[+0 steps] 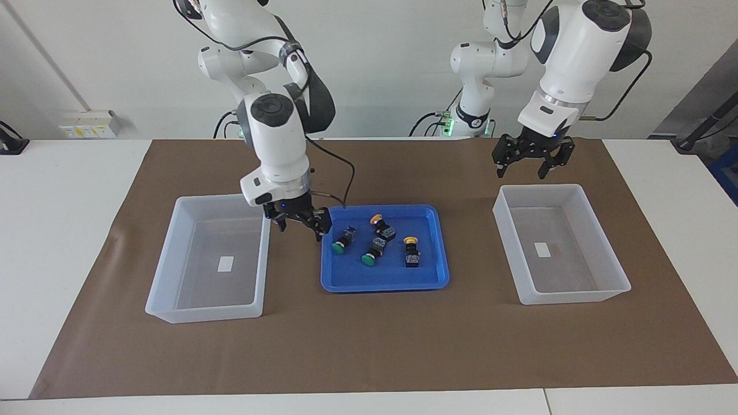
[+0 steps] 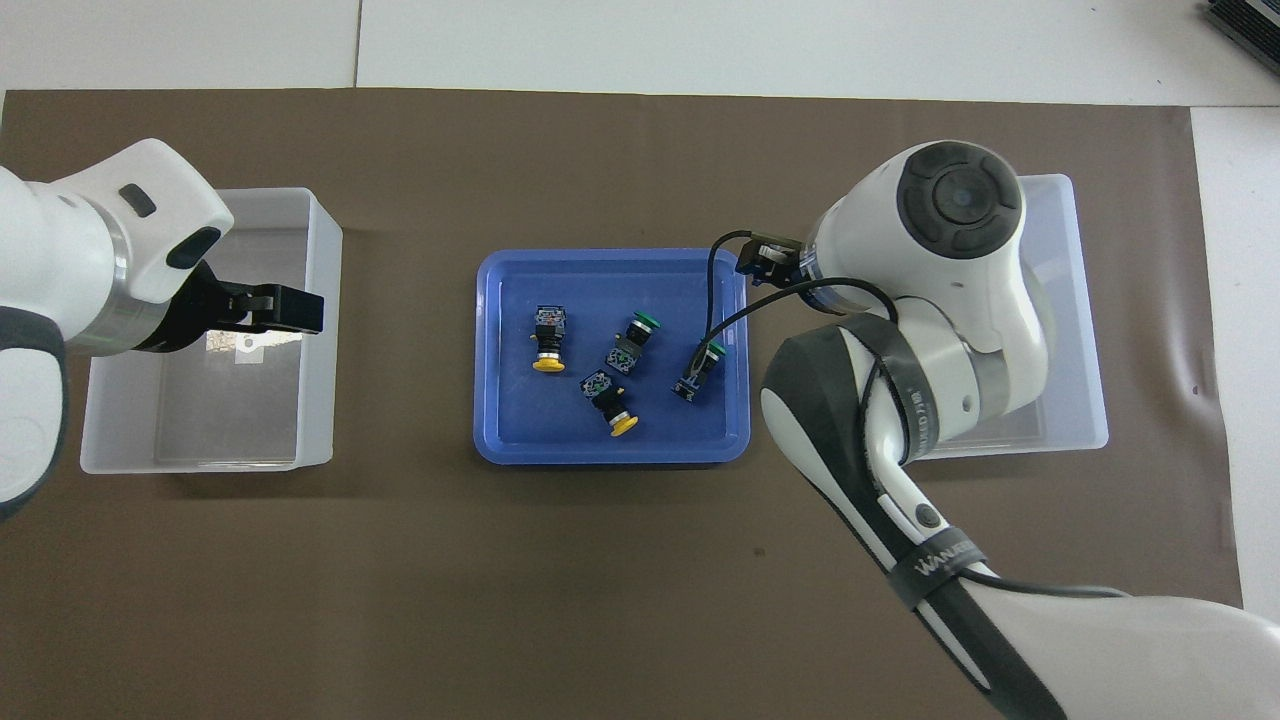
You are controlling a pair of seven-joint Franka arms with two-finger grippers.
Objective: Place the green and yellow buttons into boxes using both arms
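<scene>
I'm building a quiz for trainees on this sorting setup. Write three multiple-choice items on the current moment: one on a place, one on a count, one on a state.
1. Where are the four buttons?
A. In the blue tray
B. In a box
C. On the brown mat

2. How many buttons have green caps?
A. One
B. Two
C. Three

3. What is the right end effector doing?
A. Holding a button
B. Resting in a box
C. Open, holding nothing

Answers:
1 A: all lie in the blue tray, both boxes hold none.
2 B: two green buttons, two yellow buttons.
3 C: the right end effector hangs open at the tray's edge; the left end effector moves, open, above a box.
</scene>
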